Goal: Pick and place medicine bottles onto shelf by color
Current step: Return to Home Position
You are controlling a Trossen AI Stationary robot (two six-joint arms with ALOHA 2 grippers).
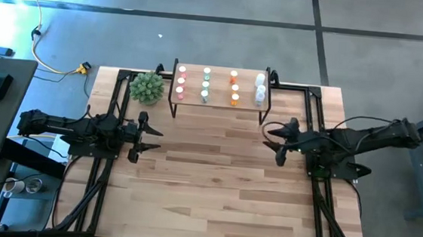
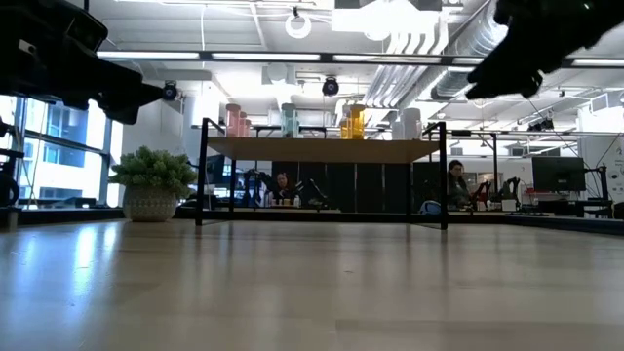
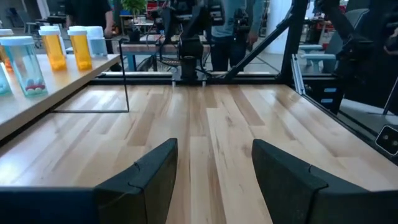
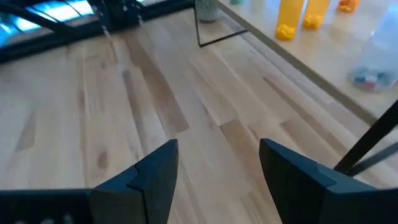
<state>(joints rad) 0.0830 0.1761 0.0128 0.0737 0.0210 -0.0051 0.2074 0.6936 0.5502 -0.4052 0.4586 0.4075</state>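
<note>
The shelf (image 1: 221,89) stands at the table's far middle on thin black legs. On its light wooden top the medicine bottles stand in rows by colour: pink (image 1: 181,83), green (image 1: 205,85), orange (image 1: 233,88) and clear (image 1: 260,90). They also show in the low view (image 2: 322,121). My left gripper (image 1: 149,138) is open and empty above the table's left side. My right gripper (image 1: 274,140) is open and empty, just near of the shelf's right end. Orange bottles (image 4: 297,15) show in the right wrist view.
A small green potted plant (image 1: 147,88) stands left of the shelf. Black frame rails (image 1: 100,163) run along the table's left and right sides. Bare slatted tabletop (image 1: 214,179) lies between the arms. People sit in the room behind (image 2: 453,185).
</note>
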